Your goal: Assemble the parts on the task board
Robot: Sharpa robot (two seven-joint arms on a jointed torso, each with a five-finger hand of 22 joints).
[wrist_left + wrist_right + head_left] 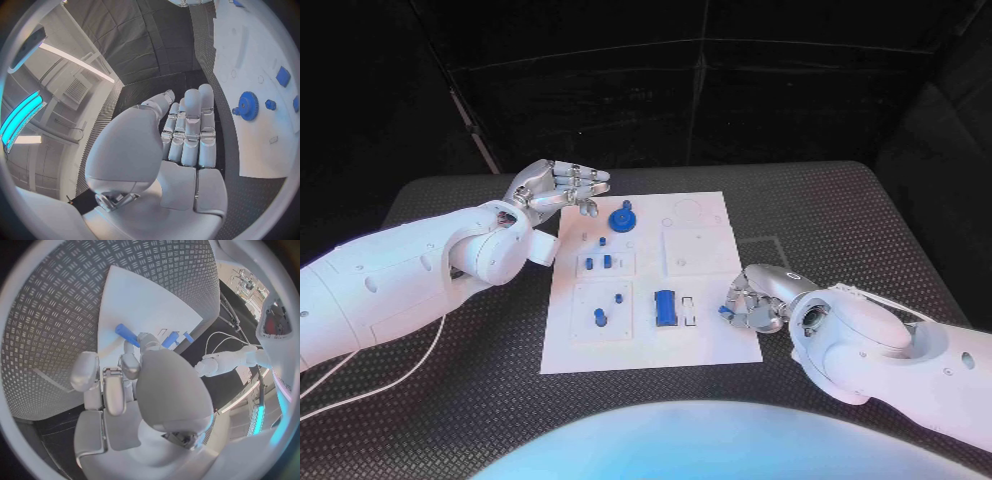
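The white task board lies in the middle of the table. On it a blue gear sits at the far end, several small blue pegs stand in its left column, and a blue block lies near the middle. My left hand hovers over the board's far left corner with straight fingers and nothing in it, the gear just beside it. My right hand is curled at the board's right edge and pinches a small blue peg at its fingertips.
Bare recesses, one round and one square, take up the board's far right part. A white cable trails over the black table by my left arm.
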